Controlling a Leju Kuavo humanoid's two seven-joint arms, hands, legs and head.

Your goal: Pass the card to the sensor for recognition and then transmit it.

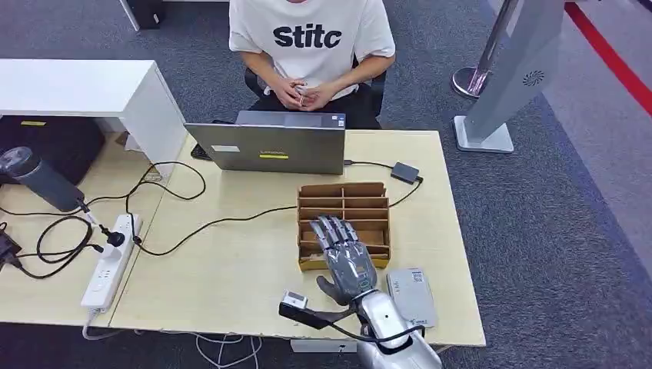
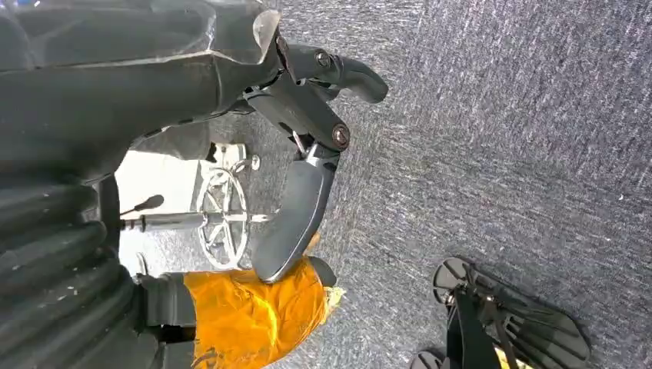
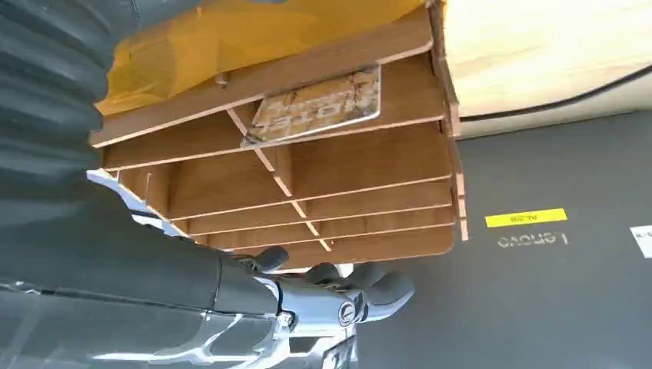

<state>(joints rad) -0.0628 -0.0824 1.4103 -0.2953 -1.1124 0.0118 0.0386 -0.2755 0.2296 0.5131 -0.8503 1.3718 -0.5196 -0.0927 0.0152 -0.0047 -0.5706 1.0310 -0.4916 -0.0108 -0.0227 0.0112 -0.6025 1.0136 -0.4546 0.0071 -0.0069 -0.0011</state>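
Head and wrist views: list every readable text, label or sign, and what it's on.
"stitc" on the person's white T-shirt.
Yellow label on the laptop lid: too small to read.
Laptop lid brand lettering, shown upside down: not surely readable.
Card in the wooden rack: print blurred, unreadable.
Grey card reader: markings too small to read.

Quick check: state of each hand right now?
Left hand: holds nothing, hanging over the carpet; open or closed cannot be told.
Right hand: open, fingers spread over the wooden organizer, holding nothing.

Rack (image 1: 344, 201): brown wood. Card (image 3: 319, 108): tan, printed. Laptop (image 1: 269, 146): grey w/ yellow label. Table (image 1: 231, 269): pale wood. Sensor (image 1: 411, 296): grey. Carpet (image 1: 553, 231): grey, red stripe far right.
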